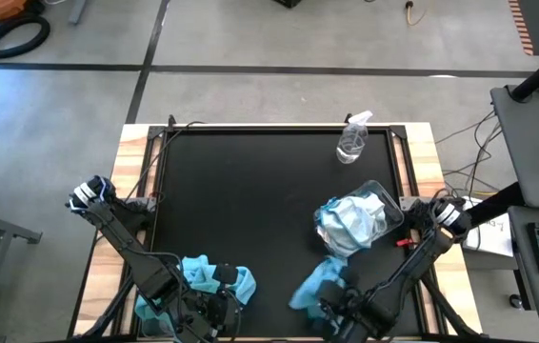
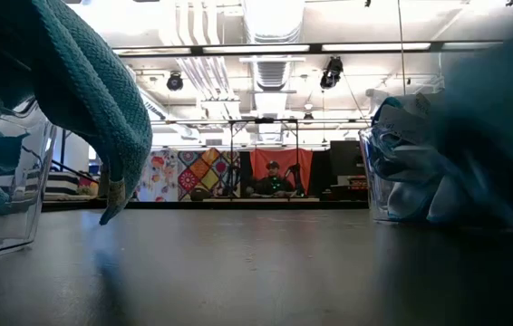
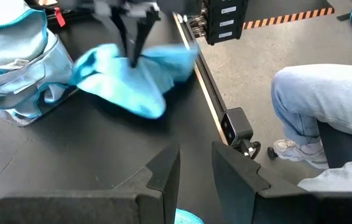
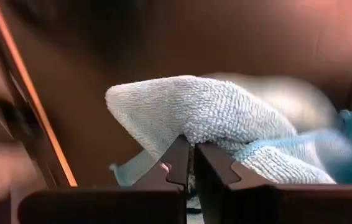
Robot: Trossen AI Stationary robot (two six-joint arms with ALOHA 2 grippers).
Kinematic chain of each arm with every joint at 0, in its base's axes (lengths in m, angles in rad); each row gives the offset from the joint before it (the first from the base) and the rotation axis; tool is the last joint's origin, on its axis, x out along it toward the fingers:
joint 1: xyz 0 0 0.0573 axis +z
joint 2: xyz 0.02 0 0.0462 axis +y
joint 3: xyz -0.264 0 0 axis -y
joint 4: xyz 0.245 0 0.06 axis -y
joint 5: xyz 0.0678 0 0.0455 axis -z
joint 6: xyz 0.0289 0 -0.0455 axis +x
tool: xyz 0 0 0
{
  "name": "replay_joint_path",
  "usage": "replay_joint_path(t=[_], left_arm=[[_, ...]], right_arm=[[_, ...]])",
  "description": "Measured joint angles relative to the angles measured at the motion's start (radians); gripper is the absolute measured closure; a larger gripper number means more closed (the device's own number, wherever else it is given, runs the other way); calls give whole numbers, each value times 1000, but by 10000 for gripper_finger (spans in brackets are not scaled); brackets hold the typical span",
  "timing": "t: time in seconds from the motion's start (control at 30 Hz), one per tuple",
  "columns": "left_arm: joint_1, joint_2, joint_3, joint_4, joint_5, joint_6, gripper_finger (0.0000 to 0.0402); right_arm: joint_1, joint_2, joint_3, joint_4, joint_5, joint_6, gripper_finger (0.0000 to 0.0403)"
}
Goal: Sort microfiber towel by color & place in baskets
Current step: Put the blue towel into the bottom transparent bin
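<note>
Pale towels filled the right basket. The right gripper was clamped on a blue towel; the left gripper stood apart over the black table.

— Overhead camera? 
— Straight down on the whole desk, both arms in frame.
— Low one? 
— At desk-top level, facing the room behind; bright blue towel very close.
— Wrist cameras? 
— Left looks across at the right hand on its towel; right sits tight on that same towel.
</note>
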Motion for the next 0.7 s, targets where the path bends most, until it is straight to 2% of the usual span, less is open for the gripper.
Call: replay_joint_path(t=[0.1, 0.2, 0.3, 0.4, 0.53, 0.7], left_arm=[[0, 0, 0, 5, 0, 0, 323], [0, 0, 0, 7, 0, 0, 323], [0, 0, 0, 7, 0, 0, 323], [0, 0, 0, 7, 0, 0, 323], [1, 0, 0, 14, -1, 14, 323], [2, 0, 0, 23, -2, 34, 323]], right_arm=[[-18, -1, 88, 10, 178, -69, 392], [-38, -3, 162, 24, 261, -151, 392], [-64, -3, 207, 99, 266, -266, 392], [-89, -3, 218, 271, 259, -423, 392], [-110, -3, 218, 483, 189, -612, 392], [-114, -3, 218, 537, 165, -669, 392]])
